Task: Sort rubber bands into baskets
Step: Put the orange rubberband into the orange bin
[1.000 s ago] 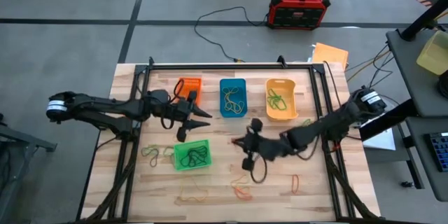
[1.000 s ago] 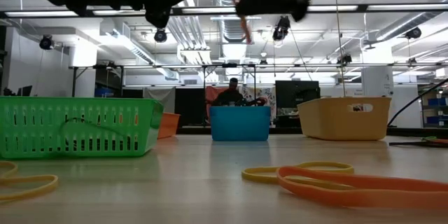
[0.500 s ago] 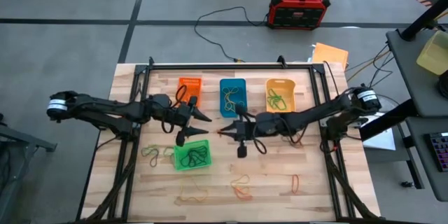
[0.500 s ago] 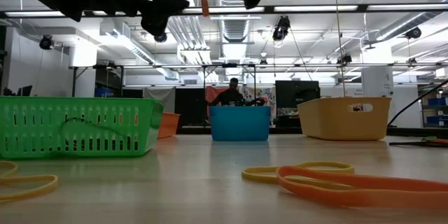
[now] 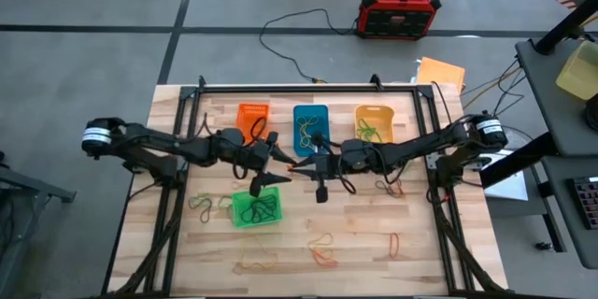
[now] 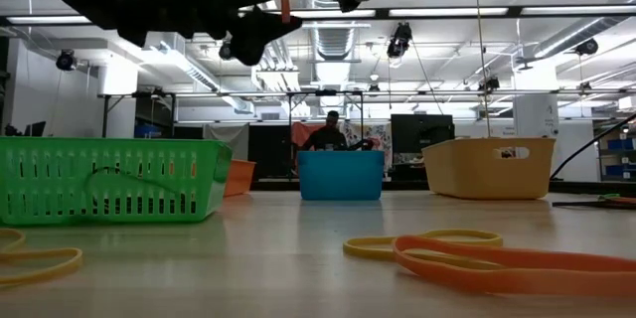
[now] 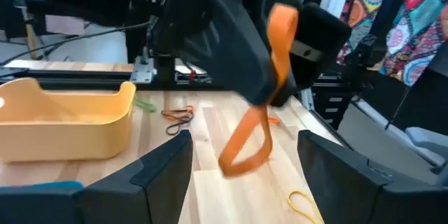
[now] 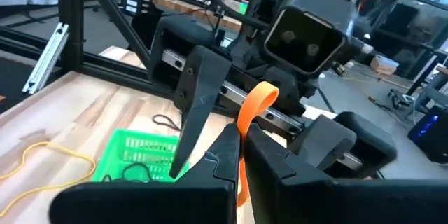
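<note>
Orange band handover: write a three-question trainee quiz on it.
1. True or false: the right gripper is shut on the orange rubber band.
2. The left gripper is: A open, B shut on the band, C out of view?
3. Which basket lies nearest below the two grippers in the high view?

Key: 1 true. 2 A; its fingers stand apart either side of the hanging band. 3 the green basket.

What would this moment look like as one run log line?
right pincer: shut on orange band, mid-air | left pincer: open, facing band | baskets: on table
</note>
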Tool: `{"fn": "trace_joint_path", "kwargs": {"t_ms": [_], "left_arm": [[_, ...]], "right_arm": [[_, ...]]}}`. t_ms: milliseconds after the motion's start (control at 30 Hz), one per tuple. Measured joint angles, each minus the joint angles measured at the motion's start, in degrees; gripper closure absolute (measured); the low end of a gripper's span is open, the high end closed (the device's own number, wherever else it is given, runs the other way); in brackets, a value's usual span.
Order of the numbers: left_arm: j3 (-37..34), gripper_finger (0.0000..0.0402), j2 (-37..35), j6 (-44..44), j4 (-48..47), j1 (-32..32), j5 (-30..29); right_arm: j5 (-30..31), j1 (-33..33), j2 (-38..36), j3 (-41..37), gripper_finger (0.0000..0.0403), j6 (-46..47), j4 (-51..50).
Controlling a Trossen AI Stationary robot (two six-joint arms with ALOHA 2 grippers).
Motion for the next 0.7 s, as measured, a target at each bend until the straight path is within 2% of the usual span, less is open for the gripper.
{"fn": "trace_joint_path", "kwargs": {"t_ms": [167, 300, 400, 567, 600, 700], "left_arm": [[2.5, 0.0161, 2.5, 0.0, 0.2, 0.0, 1.3], [3.0, 0.0189, 3.1, 0.0, -0.2, 0.0, 2.7], [2.8, 0.0243, 2.9, 0.0, -1.0, 0.0, 3.0], [2.8, 0.0377, 2.5, 0.1, -2.7, 0.0, 2.9], [2.8, 0.0388, 2.5, 0.0, -2.7, 0.0, 2.9], [2.8, 0.0384, 2.4, 0.0, -2.7, 0.1, 2.9]], "right_arm": [[0.2, 0.1, 0.0, 0.0, 0.0394, -0.5, -0.4], [0.5, 0.0, 0.0, 0.0, 0.0394, -0.6, -1.2], [0.5, 0.0, 0.0, 0.0, 0.0394, -0.6, -1.6], [0.4, 0.1, 0.0, 0.0, 0.0390, 0.4, -1.6], [0.4, 0.1, 0.0, 0.0, 0.0387, 1.2, -1.5], [0.4, 0.1, 0.0, 0.0, 0.0369, 3.0, -1.5]]}}
